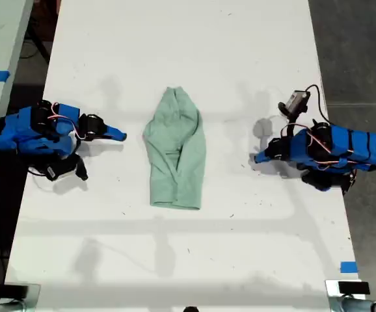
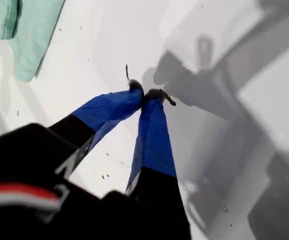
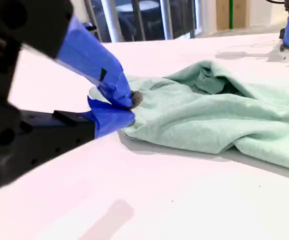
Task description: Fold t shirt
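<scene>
Though creased and lapped over itself, find the t shirt (image 1: 175, 153) at the middle of the white surface (image 1: 194, 260), narrow end toward the exterior view's top and broad hem toward its bottom. Read the long axis as running top to bottom in that view, crosswise to the line between the two arms.

Toward the exterior view's left, see my second gripper (image 1: 120, 135) aimed at the cloth's long side edge, near it but apart from it. Note its fingers (image 3: 109, 75) pressed together at the tips, with nothing between them; in the second wrist view the mint fabric lies just beyond those tips.

Toward the exterior view's right, see my first gripper (image 1: 258, 158) facing the opposite long edge from well farther off. Note its fingers (image 2: 154, 135) likewise closed tip to tip on nothing, with only bare surface and shadow under them and the cloth off at a distance.

Judge the second arm the nearer. Expect any fold across the long axis to need the fingers parted first, then carried to an end of the cloth, not to its side.
</scene>
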Robot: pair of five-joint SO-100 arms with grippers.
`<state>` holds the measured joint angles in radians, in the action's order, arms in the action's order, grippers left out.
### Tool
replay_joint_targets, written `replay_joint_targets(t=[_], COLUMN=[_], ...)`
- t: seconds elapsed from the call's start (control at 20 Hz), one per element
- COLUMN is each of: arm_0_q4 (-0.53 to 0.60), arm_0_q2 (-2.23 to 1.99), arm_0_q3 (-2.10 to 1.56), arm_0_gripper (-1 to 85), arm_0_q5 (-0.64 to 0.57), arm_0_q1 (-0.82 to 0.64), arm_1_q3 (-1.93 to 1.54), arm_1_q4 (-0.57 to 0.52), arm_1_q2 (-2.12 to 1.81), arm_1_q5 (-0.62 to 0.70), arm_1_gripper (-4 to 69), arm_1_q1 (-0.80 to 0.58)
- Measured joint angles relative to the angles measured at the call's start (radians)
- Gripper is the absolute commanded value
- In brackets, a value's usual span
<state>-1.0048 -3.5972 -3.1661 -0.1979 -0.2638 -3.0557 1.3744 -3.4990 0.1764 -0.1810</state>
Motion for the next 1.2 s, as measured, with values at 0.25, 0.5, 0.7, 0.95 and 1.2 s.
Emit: replay_joint_targets(t=[0.25,0.5,0.7,0.95,1.2], arm_0_q4=[-0.009,-0.009,-0.009,-0.009,-0.009], arm_0_q2=[0.000,0.000,0.000,0.000,0.000], arm_0_q3=[0.000,-0.002,-0.003,-0.003,-0.006], arm_0_gripper=[-0.1,-0.1,-0.1,-0.1,-0.1], arm_0_q5=[0.000,0.000,0.000,0.000,0.000], arm_0_q1=[-0.012,-0.012,-0.017,-0.017,-0.017], arm_1_q3=[0.000,0.000,0.000,0.000,0.000], arm_1_q4=[0.000,0.000,0.000,0.000,0.000], arm_1_q2=[0.000,0.000,0.000,0.000,0.000], arm_1_q5=[0.000,0.000,0.000,0.000,0.000], arm_1_gripper=[2.3,2.3,2.3,2.3,2.3], arm_1_q1=[0.000,0.000,0.000,0.000,0.000])
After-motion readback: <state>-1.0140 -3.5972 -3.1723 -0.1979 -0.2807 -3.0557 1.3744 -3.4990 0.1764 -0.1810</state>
